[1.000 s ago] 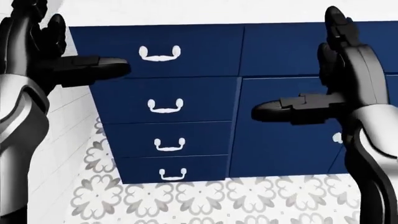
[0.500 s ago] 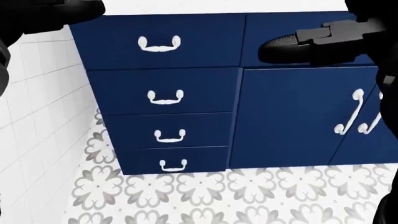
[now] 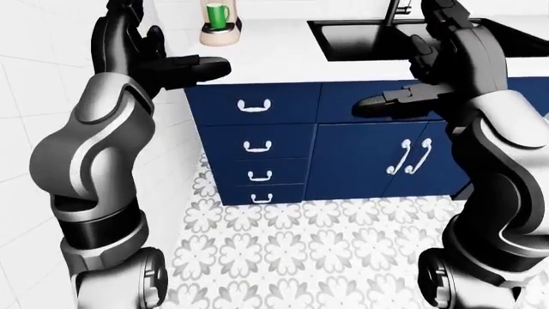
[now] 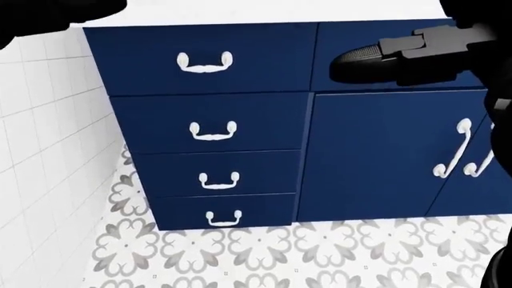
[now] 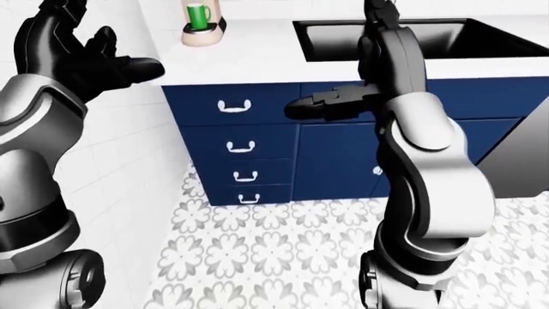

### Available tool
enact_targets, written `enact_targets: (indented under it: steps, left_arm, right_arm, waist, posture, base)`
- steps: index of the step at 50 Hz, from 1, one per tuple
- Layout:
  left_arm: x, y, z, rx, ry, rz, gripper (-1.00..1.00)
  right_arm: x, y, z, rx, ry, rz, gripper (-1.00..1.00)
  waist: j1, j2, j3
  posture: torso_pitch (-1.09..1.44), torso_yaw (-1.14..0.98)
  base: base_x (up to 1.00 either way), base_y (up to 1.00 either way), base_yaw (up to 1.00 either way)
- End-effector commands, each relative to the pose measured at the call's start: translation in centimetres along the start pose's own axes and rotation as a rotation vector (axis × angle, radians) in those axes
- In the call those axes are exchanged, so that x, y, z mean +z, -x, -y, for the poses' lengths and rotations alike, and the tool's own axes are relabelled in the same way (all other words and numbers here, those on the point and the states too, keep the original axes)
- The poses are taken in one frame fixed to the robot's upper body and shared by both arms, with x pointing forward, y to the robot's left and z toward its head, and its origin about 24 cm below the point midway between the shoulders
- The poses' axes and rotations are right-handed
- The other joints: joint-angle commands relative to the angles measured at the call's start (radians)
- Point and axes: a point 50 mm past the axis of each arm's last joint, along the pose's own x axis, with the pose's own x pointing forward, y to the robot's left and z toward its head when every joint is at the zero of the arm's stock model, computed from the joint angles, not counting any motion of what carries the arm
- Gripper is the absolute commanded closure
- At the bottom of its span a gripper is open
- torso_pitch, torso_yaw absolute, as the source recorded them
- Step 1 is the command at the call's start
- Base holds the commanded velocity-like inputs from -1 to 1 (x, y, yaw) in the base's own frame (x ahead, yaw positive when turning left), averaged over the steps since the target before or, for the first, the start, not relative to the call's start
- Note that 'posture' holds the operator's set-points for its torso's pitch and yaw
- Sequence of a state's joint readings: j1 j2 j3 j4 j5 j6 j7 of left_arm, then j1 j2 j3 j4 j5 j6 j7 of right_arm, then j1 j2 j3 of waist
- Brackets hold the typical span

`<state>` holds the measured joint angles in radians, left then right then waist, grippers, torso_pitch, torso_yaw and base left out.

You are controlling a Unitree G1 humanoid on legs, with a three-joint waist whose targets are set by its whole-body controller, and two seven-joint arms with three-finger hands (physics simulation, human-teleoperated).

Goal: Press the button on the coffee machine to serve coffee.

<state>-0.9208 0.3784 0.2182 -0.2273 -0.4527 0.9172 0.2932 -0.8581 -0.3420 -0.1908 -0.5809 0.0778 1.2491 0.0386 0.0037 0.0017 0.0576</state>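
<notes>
I can read no text anywhere — no label, brand or number (not in any view).

Both arms are bent up at the elbow — the left hand [image 5: 73, 55] raised with fingers spread wide, the right hand [image 3: 437, 64] raised too, thumb jutting left, fingers open.
</notes>
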Motion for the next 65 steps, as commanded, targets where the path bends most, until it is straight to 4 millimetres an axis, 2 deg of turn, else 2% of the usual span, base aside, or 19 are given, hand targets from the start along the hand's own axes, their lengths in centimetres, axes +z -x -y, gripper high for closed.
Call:
enact_targets:
  steps: [1,9,10,20,28,33,36,39,40,41,42,49,51,53,54,55,56,62,65]
  left_arm:
    - [1.86,0.26,0.11,-0.006,0.008,0.09,-1.0]
    - [1.94,0.24,0.18,-0.009,0.007,0.093,-1.0]
    - [1.89,0.19,0.19,-0.009,0.007,0.093,-1.0]
    - [2.0,0.35,0.34,-0.02,0.001,0.1,-1.0]
    - [2.11,0.48,0.38,-0.023,0.003,0.103,-1.0]
    - [2.06,0.46,0.3,-0.021,0.004,0.101,-1.0]
    - [2.08,0.5,0.35,-0.023,0.004,0.101,-1.0]
    - [2.06,0.51,0.39,-0.025,0.003,0.101,-1.0]
    - [2.04,0.5,0.4,-0.025,0.003,0.101,-1.0]
    - [2.1,0.53,0.4,-0.025,0.003,0.101,-1.0]
    - [2.14,0.55,0.4,-0.025,0.004,0.101,-1.0]
    - [2.04,0.52,0.45,-0.027,0.004,0.101,-1.0]
    - [2.1,0.54,0.46,-0.028,0.005,0.102,-1.0]
    - [2.08,0.53,0.44,-0.028,0.005,0.102,-1.0]
    - [2.07,0.51,0.41,-0.026,0.006,0.102,-1.0]
    - [2.1,0.49,0.38,-0.025,0.006,0.102,-1.0]
    - [2.09,0.46,0.37,-0.025,0.007,0.102,-1.0]
    - [2.13,0.51,0.38,-0.026,0.007,0.103,-1.0]
    - [2.17,0.61,0.43,-0.028,0.005,0.106,-1.0]
  right_arm:
    - [1.46,0.3,0.29,-0.017,0.005,0.081,-1.0]
    - [1.33,0.22,0.37,-0.017,0.003,0.078,-1.0]
    - [1.37,0.22,0.41,-0.018,0.001,0.079,-1.0]
    - [1.4,0.25,0.46,-0.017,0.0,0.081,-1.0]
    - [1.43,0.33,0.43,-0.016,-0.001,0.082,-1.0]
    - [1.41,0.37,0.42,-0.016,-0.001,0.081,-1.0]
    - [1.48,0.4,0.42,-0.016,-0.001,0.081,-1.0]
    - [1.43,0.39,0.43,-0.015,0.0,0.08,-1.0]
    - [1.43,0.39,0.43,-0.015,0.0,0.079,-1.0]
    - [1.47,0.39,0.42,-0.015,0.0,0.079,-1.0]
    - [1.48,0.39,0.41,-0.014,0.0,0.079,-1.0]
    - [1.44,0.39,0.48,-0.016,-0.003,0.081,-1.0]
    - [1.41,0.38,0.45,-0.014,-0.003,0.081,-1.0]
    - [1.4,0.4,0.45,-0.014,-0.003,0.081,-1.0]
    - [1.39,0.4,0.45,-0.014,-0.003,0.081,-1.0]
    - [1.31,0.38,0.5,-0.014,-0.003,0.081,-1.0]
    - [1.32,0.37,0.48,-0.013,-0.002,0.081,-1.0]
    - [1.42,0.41,0.46,-0.013,-0.003,0.081,-1.0]
    - [1.47,0.43,0.43,-0.012,-0.003,0.081,-1.0]
  waist:
    - [0.0,0.001,-0.027]
    - [-0.002,0.0,-0.026]
    - [-0.001,0.005,-0.049]
    - [0.0,0.003,-0.035]
    - [-0.006,0.026,-0.03]
    - [0.002,0.026,-0.03]
    - [0.007,0.0,-0.033]
    - [0.014,-0.063,-0.028]
    - [0.006,-0.028,-0.032]
    - [0.01,-0.051,-0.033]
    - [0.007,-0.055,-0.03]
    - [0.001,0.001,-0.018]
    - [-0.005,0.034,-0.021]
    - [-0.01,0.098,-0.043]
    - [-0.002,0.057,-0.035]
    - [-0.007,0.072,-0.032]
    - [-0.005,0.069,-0.035]
    - [-0.001,0.022,-0.033]
    - [0.005,-0.022,-0.032]
  posture:
    - [0.0,0.0]
    - [0.0,0.0]
    - [0.0,0.0]
    - [0.0,0.0]
    - [0.0,0.0]
    - [0.0,0.0]
    - [0.0,0.0]
    - [0.0,0.0]
    - [0.0,0.0]
    - [0.0,0.0]
    - [0.0,0.0]
    - [0.0,0.0]
    - [0.0,0.0]
    - [0.0,0.0]
    - [0.0,0.0]
    - [0.0,0.0]
    - [0.0,0.0]
    - [0.0,0.0]
    - [0.0,0.0]
  base:
    - [0.03,0.0,0.0]
    - [0.04,0.0,0.0]
    - [0.08,0.0,0.0]
    - [0.1,0.0,0.0]
    - [0.11,0.0,0.0]
    - [0.11,0.0,0.0]
    - [0.11,0.0,0.0]
    - [0.11,0.0,0.0]
    - [0.11,0.0,0.0]
    - [0.11,0.0,0.0]
    - [0.11,0.0,0.0]
    - [0.11,0.0,0.0]
    - [0.12,0.0,0.0]
    - [0.11,0.0,0.0]
    - [0.12,0.0,0.0]
    - [0.11,0.0,0.0]
    - [0.12,0.0,0.0]
    - [0.11,0.0,0.0]
    - [0.11,0.0,0.0]
